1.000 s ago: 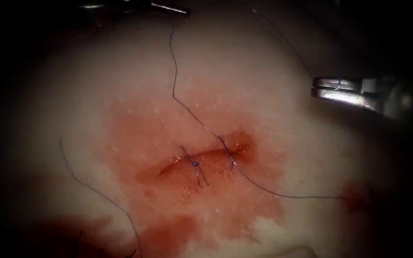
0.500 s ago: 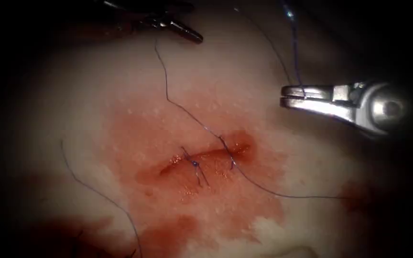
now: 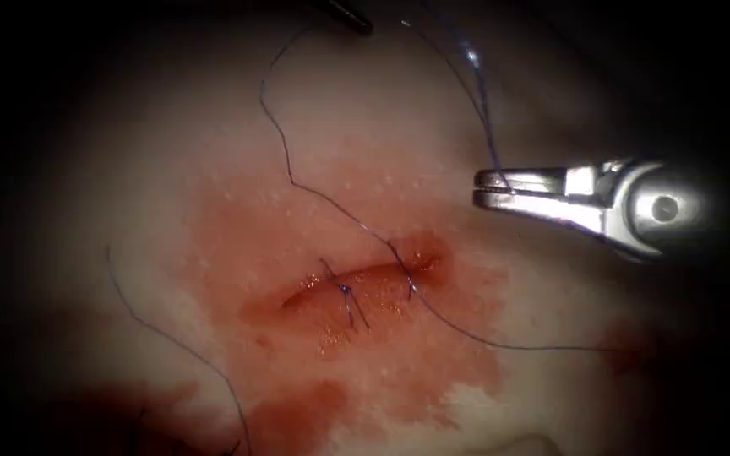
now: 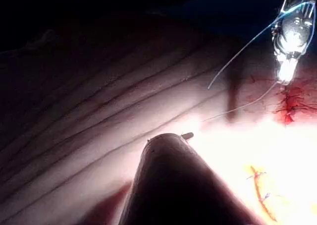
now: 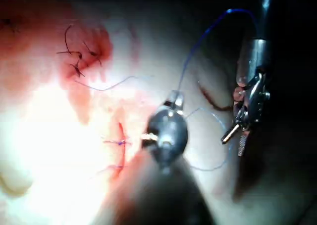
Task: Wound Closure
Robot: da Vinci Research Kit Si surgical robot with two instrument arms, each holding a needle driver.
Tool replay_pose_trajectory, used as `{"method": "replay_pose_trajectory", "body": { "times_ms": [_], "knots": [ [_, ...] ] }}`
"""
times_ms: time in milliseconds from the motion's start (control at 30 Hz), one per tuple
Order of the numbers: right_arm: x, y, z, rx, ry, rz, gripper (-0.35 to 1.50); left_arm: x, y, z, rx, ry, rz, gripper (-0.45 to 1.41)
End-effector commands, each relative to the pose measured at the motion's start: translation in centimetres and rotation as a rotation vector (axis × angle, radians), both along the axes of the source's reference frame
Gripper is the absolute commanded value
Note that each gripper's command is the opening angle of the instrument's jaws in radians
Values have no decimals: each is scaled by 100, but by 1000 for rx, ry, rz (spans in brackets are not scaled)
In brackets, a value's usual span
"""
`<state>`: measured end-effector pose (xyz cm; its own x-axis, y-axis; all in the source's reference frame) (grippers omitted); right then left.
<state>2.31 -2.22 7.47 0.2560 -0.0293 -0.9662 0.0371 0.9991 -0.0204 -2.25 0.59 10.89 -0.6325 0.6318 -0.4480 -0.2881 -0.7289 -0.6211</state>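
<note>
Both hands have shifted: right hand (image 3: 485, 187), clenched on the thread (image 3: 483, 110), moved left; left hand (image 3: 350, 14) retreated upward, grip unreadable.

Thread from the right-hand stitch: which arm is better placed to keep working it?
Right, probably. The right tool is shut on the thread, right of the cut. The left tool sits at the far edge; its hold is unclear.

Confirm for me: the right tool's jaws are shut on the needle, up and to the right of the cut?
Not the needle. In the endoscope view the right tool is shut on the thread, up and right of the cut as you say.
</note>
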Motion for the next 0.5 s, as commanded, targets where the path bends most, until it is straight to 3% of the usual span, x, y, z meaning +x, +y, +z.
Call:
{"method": "replay_pose_trajectory", "body": {
  "times_ms": [33, 433, 500],
  "knots": [
    [8, 2, 2, -2, 4, -1, -35, -7, 4, 4, -2, 5, 5, 73],
    [9, 2, 1, -1, 0, -5, -35, -6, -1, 5, 32, 81, 95, 64],
    [9, 3, 1, -1, 0, -5, -35, -6, -1, 5, 35, 88, 104, 54]
  ]
}}
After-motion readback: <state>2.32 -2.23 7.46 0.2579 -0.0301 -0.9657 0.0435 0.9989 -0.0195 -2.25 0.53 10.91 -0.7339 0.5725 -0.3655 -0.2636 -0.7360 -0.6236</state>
